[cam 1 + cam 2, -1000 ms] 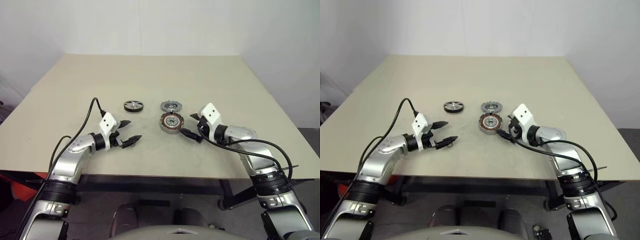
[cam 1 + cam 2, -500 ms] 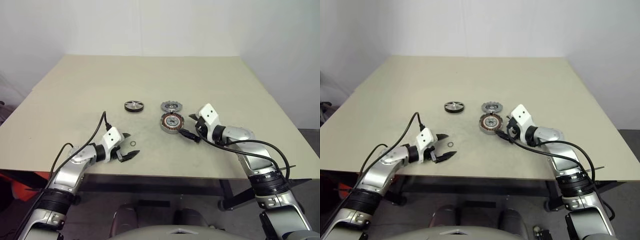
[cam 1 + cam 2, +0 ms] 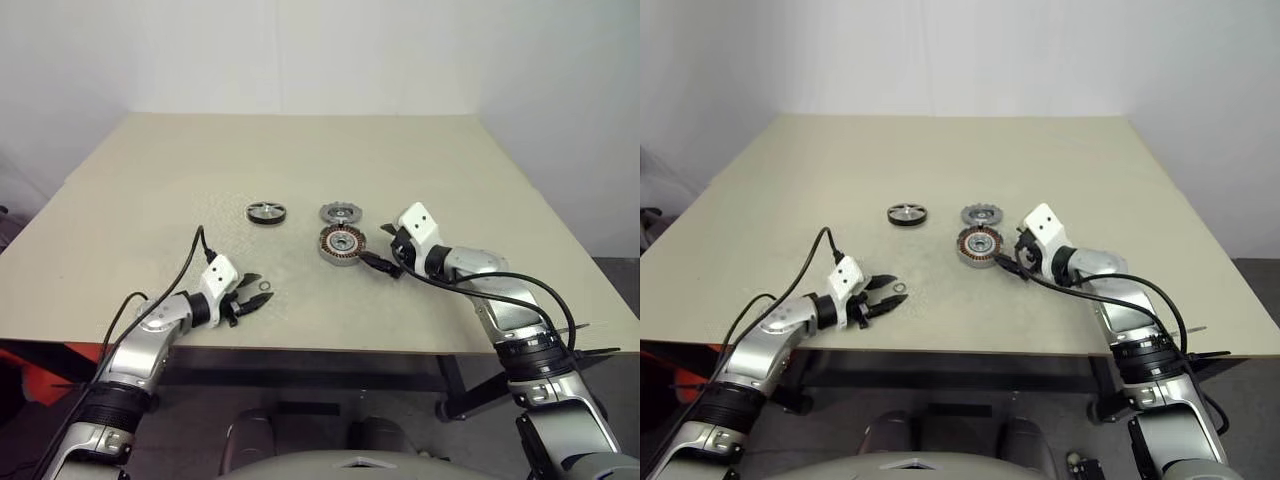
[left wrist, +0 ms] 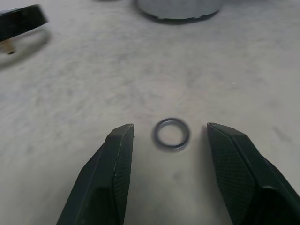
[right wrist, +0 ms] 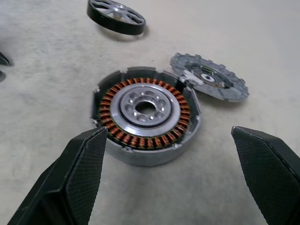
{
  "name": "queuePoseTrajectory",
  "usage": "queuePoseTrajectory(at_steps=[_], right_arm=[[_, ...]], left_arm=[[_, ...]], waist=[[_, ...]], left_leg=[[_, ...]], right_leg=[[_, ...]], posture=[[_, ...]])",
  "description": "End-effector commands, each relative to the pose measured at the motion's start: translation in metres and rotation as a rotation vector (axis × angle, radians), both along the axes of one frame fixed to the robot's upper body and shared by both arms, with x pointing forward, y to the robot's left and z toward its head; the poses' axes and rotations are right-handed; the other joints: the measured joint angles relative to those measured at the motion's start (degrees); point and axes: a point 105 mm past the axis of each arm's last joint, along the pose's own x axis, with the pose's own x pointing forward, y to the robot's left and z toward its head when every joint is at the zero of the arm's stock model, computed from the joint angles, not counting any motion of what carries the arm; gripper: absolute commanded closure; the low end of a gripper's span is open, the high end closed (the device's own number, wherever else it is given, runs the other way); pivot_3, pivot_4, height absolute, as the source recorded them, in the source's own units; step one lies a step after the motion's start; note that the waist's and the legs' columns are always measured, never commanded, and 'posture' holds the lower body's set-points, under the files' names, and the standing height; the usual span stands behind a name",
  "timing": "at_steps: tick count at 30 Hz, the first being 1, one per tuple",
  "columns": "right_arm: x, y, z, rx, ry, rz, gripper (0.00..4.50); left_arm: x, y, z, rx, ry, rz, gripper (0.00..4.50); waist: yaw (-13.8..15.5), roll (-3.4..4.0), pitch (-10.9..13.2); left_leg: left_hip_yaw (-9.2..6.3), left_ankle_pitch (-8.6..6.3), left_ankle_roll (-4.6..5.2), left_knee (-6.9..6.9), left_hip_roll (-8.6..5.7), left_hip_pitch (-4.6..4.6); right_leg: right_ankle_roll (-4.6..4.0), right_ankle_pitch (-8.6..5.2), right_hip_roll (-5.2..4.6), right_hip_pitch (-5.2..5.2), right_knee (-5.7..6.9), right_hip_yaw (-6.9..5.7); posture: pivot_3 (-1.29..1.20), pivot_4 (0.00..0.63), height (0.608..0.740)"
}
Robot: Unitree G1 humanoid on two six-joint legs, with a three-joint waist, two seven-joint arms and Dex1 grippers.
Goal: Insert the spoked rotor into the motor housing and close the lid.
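The spoked rotor lies flat on the table, black-rimmed with pale spokes, also in the right wrist view. To its right the grey lid rests against the far edge of the motor housing, whose copper windings face up. My right gripper hovers open just right of the housing, fingers wide on either side of it without touching. My left gripper sits low near the table's front, open, with a tiny thin ring lying between its fingertips, untouched.
The beige table stretches bare behind the parts. Its front edge runs just below both grippers. Black cables trail from each wrist. A white wall stands behind the table.
My left gripper has sunk to the table and its fingers have narrowed around the tiny ring. The right gripper has kept still.
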Motion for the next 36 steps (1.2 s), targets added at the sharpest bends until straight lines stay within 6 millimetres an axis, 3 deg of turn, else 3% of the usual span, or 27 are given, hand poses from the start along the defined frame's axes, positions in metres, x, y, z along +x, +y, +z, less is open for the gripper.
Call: queuePoseTrajectory(at_steps=[1, 10, 13, 17, 26, 31, 36], right_arm=[[0.006, -0.003, 0.019, -0.013, -0.065, 0.01, 0.14], [0.013, -0.005, 0.027, -0.028, -0.074, 0.013, 0.14], [0.014, -0.004, 0.029, -0.025, -0.085, 0.005, 0.14], [0.017, -0.008, 0.031, -0.028, -0.095, -0.014, 0.14], [0.018, -0.009, 0.032, -0.031, -0.101, -0.027, 0.14], [0.019, -0.008, 0.031, -0.031, -0.111, -0.034, 0.14], [0.016, -0.002, 0.028, -0.013, -0.121, -0.04, 0.14]], left_arm=[[-0.001, 0.016, -0.005, 0.019, 0.004, 0.073, 1.93], [-0.012, 0.011, -0.015, 0.024, 0.019, 0.081, 1.93], [-0.007, 0.011, -0.011, 0.02, 0.013, 0.084, 2.52], [0.0, 0.009, -0.005, 0.006, 0.008, 0.079, 3.72], [0.004, 0.003, -0.002, -0.025, 0.009, 0.07, 3.72], [0.012, -0.006, 0.021, -0.141, 0.006, 0.051, 3.72], [0.013, -0.004, 0.032, -0.145, 0.018, 0.007, 3.72]], waist=[[-0.03, 0.01, -0.01], [-0.34, 0.23, -0.17], [-0.39, 0.23, -0.17], [-0.38, 0.23, -0.17], [-0.68, 0.22, -0.17], [-0.63, 0.21, -0.16], [-0.68, 0.21, -0.16]], left_leg=[[0.0, 0.0, 0.0, -0.01, 0.0, 0.04], [0.03, -0.02, 0.03, -0.12, 0.02, 0.23], [0.05, -0.02, 0.04, -0.12, 0.02, 0.24], [0.05, -0.02, 0.03, -0.12, 0.02, 0.24], [-0.01, -0.01, 0.02, -0.11, -0.02, 0.27], [0.01, -0.01, 0.02, -0.11, -0.03, 0.22], [0.02, -0.01, 0.01, -0.1, -0.01, 0.16]], right_leg=[[0.0, 0.0, 0.0, 0.01, 0.0, 0.01], [-0.01, -0.01, 0.02, 0.12, -0.02, 0.01], [-0.01, -0.01, 0.02, 0.13, -0.02, 0.01], [0.0, -0.01, 0.02, 0.14, -0.02, 0.01], [0.04, -0.03, 0.0, 0.11, -0.1, 0.01], [0.04, -0.03, -0.01, 0.09, -0.1, 0.01], [0.0, -0.01, 0.01, 0.01, -0.05, 0.0]], posture=[[0.0, 0.0, 0.74], [0.0, 0.0, 0.74], [0.0, 0.0, 0.74], [0.0, 0.0, 0.74], [0.0, 0.0, 0.74], [0.0, 0.0, 0.74], [0.0, 0.0, 0.74]])
